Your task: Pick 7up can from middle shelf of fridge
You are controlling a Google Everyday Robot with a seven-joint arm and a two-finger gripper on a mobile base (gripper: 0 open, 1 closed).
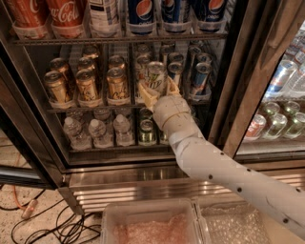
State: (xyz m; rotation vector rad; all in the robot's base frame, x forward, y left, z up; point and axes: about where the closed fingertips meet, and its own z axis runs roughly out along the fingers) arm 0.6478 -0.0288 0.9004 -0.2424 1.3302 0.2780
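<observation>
The 7up can (pixel 156 75), pale with green lettering, stands upright at the front of the middle shelf (pixel 95 108) in the open fridge (pixel 124 183). My gripper (pixel 158 89) reaches in from the lower right. Its tan fingers (pixel 147 96) sit on either side of the can's lower half, shut on it. The can is slightly forward of the row behind it. Gold cans (pixel 88 86) stand to its left and slim blue-silver cans (pixel 200 76) to its right.
Coke and Pepsi cans (pixel 143 14) fill the rack above, and small water bottles (pixel 95 131) and green cans (pixel 147 131) the rack below. A dark door frame (pixel 238 95) stands to the right. A clear plastic bin (pixel 152 224) and floor cables (pixel 47 224) lie below.
</observation>
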